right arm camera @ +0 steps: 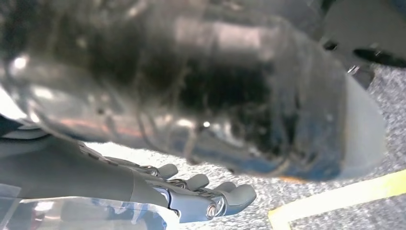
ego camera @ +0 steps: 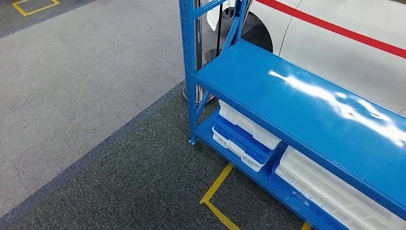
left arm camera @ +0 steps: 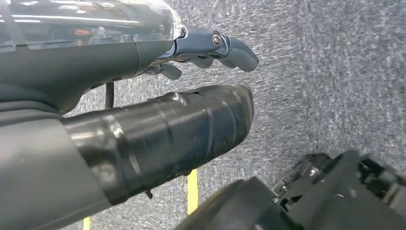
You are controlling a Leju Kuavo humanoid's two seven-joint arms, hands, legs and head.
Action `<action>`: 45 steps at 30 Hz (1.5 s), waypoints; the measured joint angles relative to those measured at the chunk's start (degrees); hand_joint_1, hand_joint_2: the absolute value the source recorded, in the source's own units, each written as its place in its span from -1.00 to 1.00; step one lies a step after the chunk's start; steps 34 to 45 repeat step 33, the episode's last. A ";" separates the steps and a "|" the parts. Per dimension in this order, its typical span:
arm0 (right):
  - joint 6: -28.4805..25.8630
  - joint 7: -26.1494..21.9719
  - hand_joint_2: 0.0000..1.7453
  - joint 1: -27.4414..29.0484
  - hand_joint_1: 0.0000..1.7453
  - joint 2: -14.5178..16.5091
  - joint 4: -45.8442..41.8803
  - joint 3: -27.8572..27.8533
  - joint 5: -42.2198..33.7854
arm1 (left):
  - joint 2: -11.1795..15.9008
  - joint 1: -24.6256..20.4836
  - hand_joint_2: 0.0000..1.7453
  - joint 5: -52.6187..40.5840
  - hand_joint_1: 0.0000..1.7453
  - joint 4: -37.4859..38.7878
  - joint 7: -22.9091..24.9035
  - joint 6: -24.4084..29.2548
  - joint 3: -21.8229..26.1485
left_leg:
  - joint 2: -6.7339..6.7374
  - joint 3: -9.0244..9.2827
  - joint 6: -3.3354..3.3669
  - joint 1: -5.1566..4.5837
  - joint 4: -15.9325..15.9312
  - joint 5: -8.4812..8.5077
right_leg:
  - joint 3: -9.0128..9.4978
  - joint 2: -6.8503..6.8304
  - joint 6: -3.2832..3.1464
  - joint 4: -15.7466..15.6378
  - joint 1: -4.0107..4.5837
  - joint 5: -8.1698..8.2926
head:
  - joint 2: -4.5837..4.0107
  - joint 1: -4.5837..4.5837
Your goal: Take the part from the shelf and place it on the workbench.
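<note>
A blue metal shelf [ego camera: 297, 100] stands ahead to my right, and its glossy middle board is bare. On its lowest level lie stacked white and blue trays [ego camera: 244, 136] and, further right, a large white tray [ego camera: 335, 191]. My left hand [left arm camera: 163, 124] hangs over grey carpet, holding nothing, with its thumb and fingers [left arm camera: 230, 48] stretched out and apart. My right hand [right arm camera: 191, 191] also hangs over the carpet with its fingers straight and nothing in them.
Yellow floor tape [ego camera: 218, 191] marks a corner in front of the shelf. A white vehicle body with a red stripe [ego camera: 335, 43] stands behind it. A chrome post base [ego camera: 196, 93] sits by the shelf's left upright. Open carpet lies to the left.
</note>
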 joint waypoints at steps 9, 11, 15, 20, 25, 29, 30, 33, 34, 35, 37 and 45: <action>0.04 0.18 -1.00 -0.06 -1.00 0.02 0.01 0.02 0.08 | 0.00 0.50 -1.00 -0.01 -1.00 0.01 0.22 0.00 0.00 | -6.10 -5.33 -0.65 0.37 11.15 -3.14 | 0.28 5.95 -1.08 -0.12 -0.44 0.43 | 0.00 -0.02; 0.05 0.30 -1.00 -0.13 -1.00 0.07 0.01 0.02 0.15 | 0.10 0.59 -1.00 0.01 -1.00 0.01 0.30 0.01 0.00 | -8.93 -2.35 -0.17 0.44 3.54 0.25 | 0.05 7.37 -0.69 0.23 -0.40 0.32 | 0.00 -0.01; 0.05 0.59 -1.00 -0.01 -1.00 0.09 0.01 0.02 0.21 | 0.17 0.30 -1.00 0.01 -1.00 0.01 0.52 0.02 0.00 | -9.61 -1.30 0.52 0.45 0.29 0.84 | -1.05 9.45 0.80 0.41 -0.76 0.66 | 0.00 -0.01; 0.10 0.66 -1.00 -0.16 -1.00 0.02 0.01 0.03 0.49 | 0.07 0.41 -1.00 0.01 -1.00 0.01 0.68 0.17 0.00 | -5.65 -1.07 1.99 0.48 -0.54 1.24 | -6.61 3.42 2.00 12.18 -0.54 -5.85 | 0.00 0.41; 0.13 0.66 -1.00 0.02 -1.00 0.02 0.02 0.04 0.63 | -0.02 0.36 -1.00 0.00 -1.00 0.01 0.37 0.25 0.00 | -2.18 -0.68 1.73 0.22 -0.45 0.83 | -3.54 1.13 1.72 6.95 -0.41 -1.73 | 0.00 0.42; 0.13 0.66 -1.00 -0.10 -1.00 0.02 0.02 0.04 0.71 | -0.15 0.14 -1.00 0.01 -1.00 0.01 0.18 0.36 0.00 | -0.57 -0.10 0.65 -0.11 -0.44 0.42 | -0.11 -0.43 0.28 -0.03 0.45 0.32 | 0.00 0.40; 0.13 0.66 -1.00 -0.05 -1.00 0.03 0.03 0.04 0.72 | -0.16 0.05 -1.00 0.01 -1.00 0.01 0.17 0.37 0.00 | -0.35 -0.01 0.32 -0.10 -0.44 0.32 | -0.10 0.14 -0.06 -0.18 0.28 0.47 | 0.00 0.42; 0.12 0.66 -1.00 -0.01 -1.00 0.04 0.01 0.04 0.76 | -0.17 0.00 -1.00 0.00 -1.00 0.01 0.19 0.39 0.00 | -2.41 -0.58 -0.53 0.07 1.48 -1.38 | 0.11 1.40 -0.99 -0.87 -0.36 1.06 | 0.00 0.35; 0.12 0.66 -1.00 -0.01 -1.00 0.04 0.01 0.04 0.76 | -0.17 0.00 -1.00 0.00 -1.00 0.01 0.19 0.39 0.00 | -2.41 -0.58 -0.53 0.07 1.48 -1.38 | 0.11 1.40 -0.99 -0.87 -0.36 1.06 | 0.00 0.35; 0.12 0.66 -1.00 -0.01 -1.00 0.04 0.01 0.04 0.76 | -0.17 0.00 -1.00 0.00 -1.00 0.01 0.19 0.39 0.00 | -2.41 -0.58 -0.53 0.07 1.48 -1.38 | 0.11 1.40 -0.99 -0.87 -0.36 1.06 | 0.00 0.35; 0.12 0.66 -1.00 -0.01 -1.00 0.04 0.01 0.04 0.76 | -0.17 0.00 -1.00 0.00 -1.00 0.01 0.19 0.39 0.00 | -2.41 -0.58 -0.53 0.07 1.48 -1.38 | 0.11 1.40 -0.99 -0.87 -0.36 1.06 | 0.00 0.35; 0.12 0.66 -1.00 -0.01 -1.00 0.04 0.01 0.04 0.76 | -0.17 0.00 -1.00 0.00 -1.00 0.01 0.19 0.39 0.00 | -2.41 -0.58 -0.53 0.07 1.48 -1.38 | 0.11 1.40 -0.99 -0.87 -0.36 1.06 | 0.00 0.35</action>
